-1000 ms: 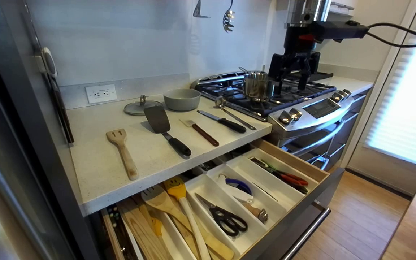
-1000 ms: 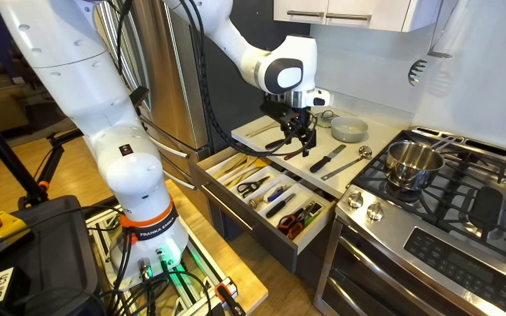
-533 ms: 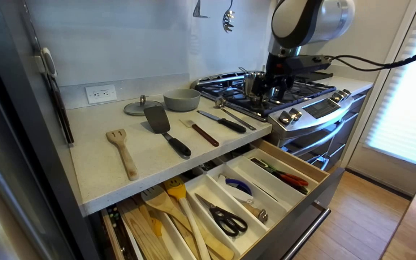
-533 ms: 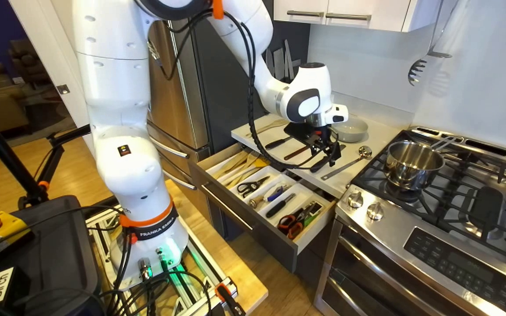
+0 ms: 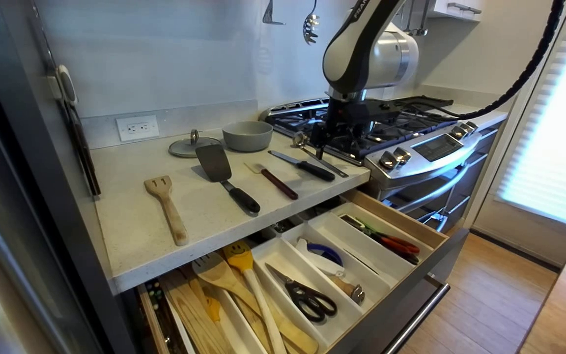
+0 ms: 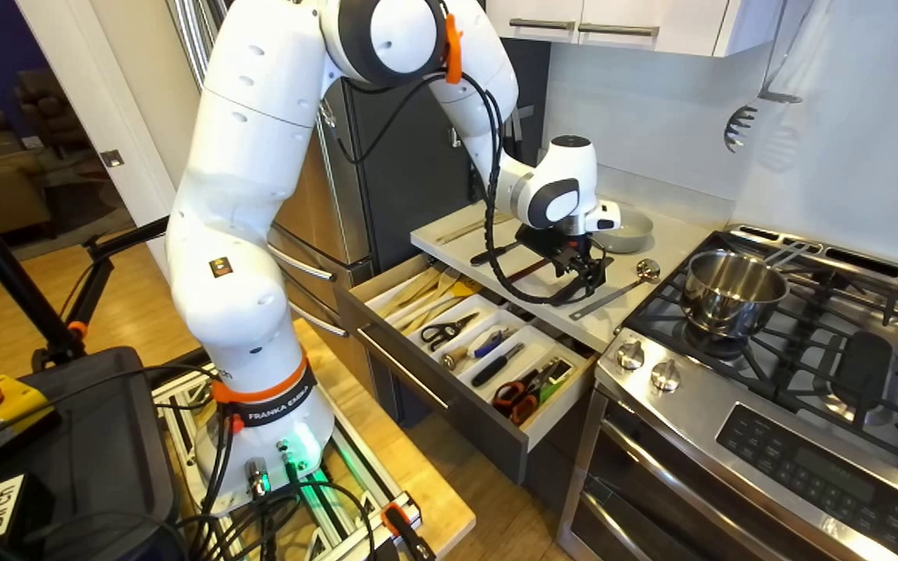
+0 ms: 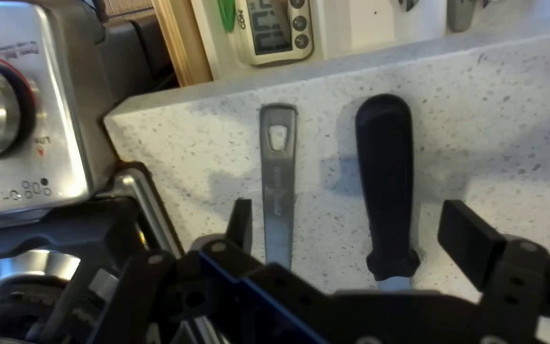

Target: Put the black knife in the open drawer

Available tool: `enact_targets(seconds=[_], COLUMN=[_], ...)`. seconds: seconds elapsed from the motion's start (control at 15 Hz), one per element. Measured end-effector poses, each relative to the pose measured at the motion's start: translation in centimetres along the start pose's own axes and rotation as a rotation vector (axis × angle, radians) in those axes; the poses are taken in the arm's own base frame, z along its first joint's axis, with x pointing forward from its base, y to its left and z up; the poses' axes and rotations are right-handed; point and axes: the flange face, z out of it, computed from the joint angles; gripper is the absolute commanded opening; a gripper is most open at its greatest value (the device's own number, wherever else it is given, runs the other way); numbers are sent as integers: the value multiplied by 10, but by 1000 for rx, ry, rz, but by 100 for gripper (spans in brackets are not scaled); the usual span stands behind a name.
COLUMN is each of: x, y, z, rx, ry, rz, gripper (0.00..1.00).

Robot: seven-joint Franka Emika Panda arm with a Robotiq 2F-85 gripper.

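Note:
The black knife [image 5: 315, 170] lies flat on the counter, its black handle pointing towards the front edge. In the wrist view its handle [image 7: 387, 181] lies between my open fingers, nearer the right finger; most of the blade is hidden below the gripper body. My gripper [image 7: 351, 224] is open and holds nothing. It hangs low over the knife and the ladle; it also shows in both exterior views [image 5: 323, 140] [image 6: 593, 280]. The open drawer [image 6: 480, 432] is pulled out below the counter edge, with white compartments and a light-wood side [image 5: 401, 216].
A steel ladle [image 7: 279, 186] lies beside the knife, its handle also between my fingers. A brown-handled tool [image 5: 279, 183], black spatula [image 5: 216, 164], wooden spatula [image 5: 167, 206] and grey bowl [image 5: 247, 136] are on the counter. A steel pot [image 6: 733, 296] stands on the stove.
My gripper has moved down and across the counter to the knife and ladle. The arm has bent lower. The knife, the other utensils and the drawer have not moved.

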Motion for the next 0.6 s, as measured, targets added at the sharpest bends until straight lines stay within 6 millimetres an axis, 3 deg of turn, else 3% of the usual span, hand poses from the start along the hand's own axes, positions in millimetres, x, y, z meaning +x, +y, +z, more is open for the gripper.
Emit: enact_targets(seconds=[0.13, 0.2, 0.33, 0.4, 0.53, 0.6], x=[7, 9, 14, 17, 21, 23], y=[-8, -12, -18, -20, -24, -26], z=[8, 12, 19, 22, 28, 31], rx=[8, 12, 18, 20, 23, 25], ry=[-10, -16, -35, -43, -60, -66], rz=[-23, -37, -61, -71, -87, -94], gripper=[91, 77, 77, 68, 68, 52])
